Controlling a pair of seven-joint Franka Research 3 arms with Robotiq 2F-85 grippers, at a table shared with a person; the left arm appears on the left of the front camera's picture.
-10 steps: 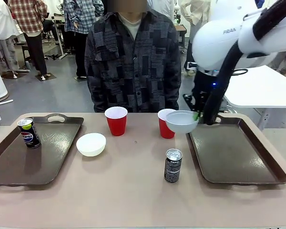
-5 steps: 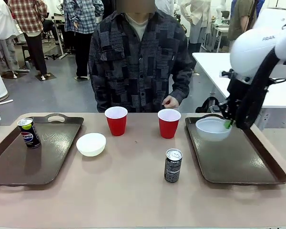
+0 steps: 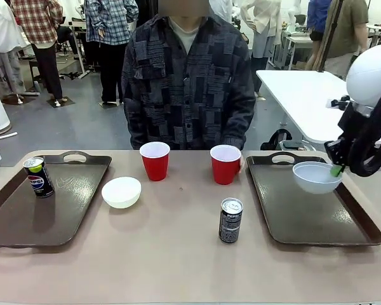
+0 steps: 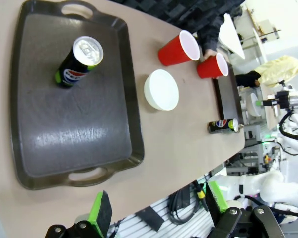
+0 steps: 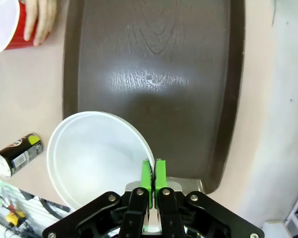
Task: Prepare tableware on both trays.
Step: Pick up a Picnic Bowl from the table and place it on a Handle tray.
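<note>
Left tray [image 3: 25, 216] holds black can [image 3: 38, 177]; right tool [image 3: 336, 170] pinches white bowl [image 3: 314, 179] over right tray [image 3: 298, 216]; left tool [image 4: 157, 203] gapes apart.

beige table [image 3: 178, 267] | white table [image 3: 305, 95] behind | person in patterned shirt [image 3: 187, 82]

Bright, even overhead light filled the room. Soft, faint shadows lay beneath the black Pepsi can [image 3: 230, 220] on the beige table [image 3: 178, 260]. Pale glare streaked the floors of the dark brown rectangular right tray [image 5: 188, 114] and left tray [image 4: 64, 148]. The small round white bowl [image 5: 89, 158], close to the right wrist lens, appeared washed out. Both wrist views bowed straight edges near their borders.
</note>
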